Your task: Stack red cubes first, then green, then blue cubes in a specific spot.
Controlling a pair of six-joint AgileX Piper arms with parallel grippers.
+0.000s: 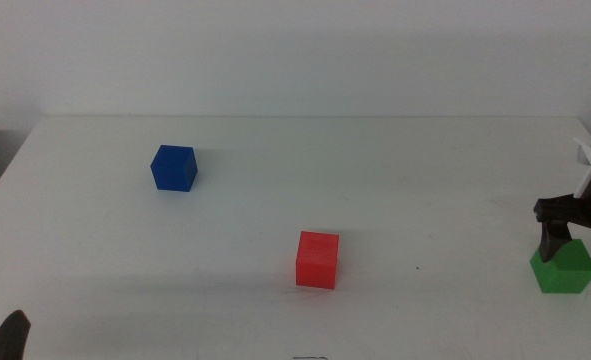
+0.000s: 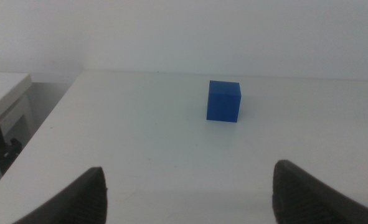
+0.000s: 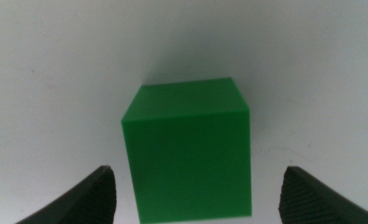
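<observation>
Left to right across the table point(image 1: 275, 160). At the lower left corner of the middle view we see only a dark tip of the left gripper point(image 1: 10, 335), which waits there; its wrist view shows the jaws spread wide with nothing between them, facing the blue cube point(image 1: 174, 167) some way ahead. That cube sits alone on the far left part of the white top. Near the centre, closer to the camera, stands the red cube point(image 1: 317, 259), flat on the table and well apart from both others; we take its place, or one near it, as the base of the stack, though no mark shows the spot. At the right edge the right gripper point(image 1: 578, 232) hangs directly over the green cube point(image 1: 563, 267), jaws wide, one on each side and not yet touching. The right wrist view confirms this: the cube fills the gap between the two open jaws, with white table visible on either side.

We judge the step in hand to be the grasp of the green cube. To do it well, we would lower until the pads span the middle of the side faces, keep the jaws square to those faces so that the cube does not twist, and close evenly. The lift should clear the table before any travel toward red.
</observation>
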